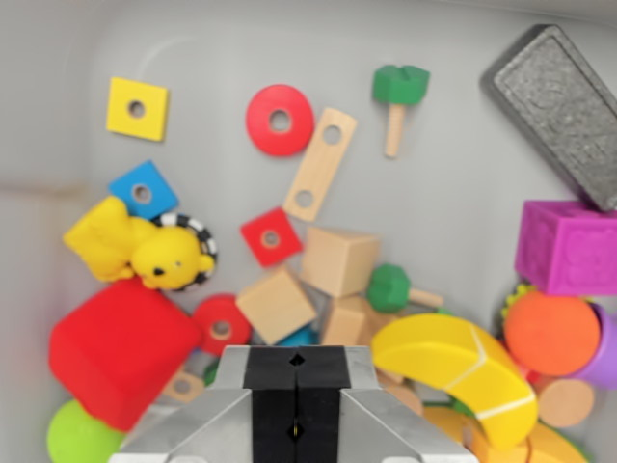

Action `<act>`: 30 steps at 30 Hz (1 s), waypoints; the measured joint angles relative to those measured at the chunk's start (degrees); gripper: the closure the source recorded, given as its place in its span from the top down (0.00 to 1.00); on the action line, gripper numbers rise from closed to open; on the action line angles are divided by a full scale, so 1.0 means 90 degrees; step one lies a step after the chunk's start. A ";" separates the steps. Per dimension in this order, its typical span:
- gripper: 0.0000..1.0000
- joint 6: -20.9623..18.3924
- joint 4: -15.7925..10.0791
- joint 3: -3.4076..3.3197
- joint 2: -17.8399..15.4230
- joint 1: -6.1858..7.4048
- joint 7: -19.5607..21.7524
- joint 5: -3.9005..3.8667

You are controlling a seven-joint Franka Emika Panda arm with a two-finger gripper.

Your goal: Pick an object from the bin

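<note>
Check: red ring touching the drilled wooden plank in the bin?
Touching. The wrist view shows no strip of grey bin floor between the red ring and the wooden plank.

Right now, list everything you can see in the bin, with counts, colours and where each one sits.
Square tile: 3; yellow, blue, red; left and centre.
Ring: 2, red, top centre and low left.
Wooden bar: 1, tan, centre.
Peg: 2, green-headed, top and centre.
Wooden cube: 3, tan, centre.
Plush toy: 1, yellow, left.
Soft block: 1, red, low left.
Ball: 1, green, bottom left.
Banana: 1, yellow, low right.
Brick: 1, purple, right.
Slab: 1, grey, top right.
Gripper: 1, shut, bottom centre.
</note>
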 joint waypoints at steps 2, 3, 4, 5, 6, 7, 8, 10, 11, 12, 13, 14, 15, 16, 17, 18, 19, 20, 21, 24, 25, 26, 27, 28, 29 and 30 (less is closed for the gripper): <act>0.00 -0.0094 0.0040 0.0000 -0.0050 0.0000 -0.0007 0.0013; 0.00 -0.0133 0.0056 0.0000 -0.0075 0.0000 -0.0010 0.0017; 0.00 -0.0173 0.0072 0.0000 -0.0096 0.0000 -0.0013 0.0021; 0.00 -0.0211 0.0089 0.0000 -0.0116 0.0000 -0.0016 0.0024; 0.00 -0.0230 0.0097 0.0000 -0.0125 0.0000 -0.0017 0.0026; 0.00 -0.0269 0.0114 -0.0001 -0.0143 0.0000 -0.0020 0.0030; 0.00 -0.0303 0.0130 -0.0001 -0.0157 0.0000 -0.0022 0.0033; 0.00 -0.0354 0.0161 -0.0001 -0.0179 0.0000 -0.0026 0.0039; 0.00 -0.0375 0.0174 -0.0001 -0.0188 0.0000 -0.0027 0.0041; 0.00 -0.0394 0.0183 -0.0001 -0.0197 0.0000 -0.0029 0.0043; 0.00 -0.0403 0.0186 -0.0001 -0.0201 0.0000 -0.0029 0.0043; 0.00 -0.0419 0.0192 -0.0001 -0.0209 0.0000 -0.0030 0.0045; 0.00 -0.0432 0.0197 -0.0002 -0.0216 0.0000 -0.0031 0.0046; 0.00 -0.0442 0.0200 -0.0002 -0.0221 0.0000 -0.0032 0.0047; 0.00 -0.0450 0.0203 -0.0002 -0.0225 0.0000 -0.0032 0.0048; 0.00 -0.0452 0.0204 -0.0002 -0.0227 0.0000 -0.0033 0.0049; 0.00 -0.0452 0.0203 -0.0002 -0.0226 0.0000 -0.0033 0.0049; 0.00 -0.0452 0.0202 -0.0002 -0.0223 0.0000 -0.0033 0.0049; 0.00 -0.0452 0.0202 -0.0002 -0.0222 0.0000 -0.0032 0.0049; 0.00 -0.0452 0.0200 -0.0002 -0.0219 0.0000 -0.0032 0.0049; 0.00 -0.0452 0.0200 -0.0002 -0.0219 0.0000 -0.0032 0.0049; 0.00 -0.0452 0.0200 -0.0002 -0.0219 0.0000 -0.0032 0.0049; 0.00 -0.0452 0.0200 -0.0002 -0.0219 0.0000 -0.0032 0.0049; 0.00 -0.0452 0.0200 -0.0002 -0.0219 0.0000 -0.0032 0.0049; 0.00 -0.0452 0.0200 -0.0002 -0.0219 0.0000 -0.0032 0.0049; 0.00 -0.0452 0.0200 -0.0002 -0.0219 0.0000 -0.0032 0.0049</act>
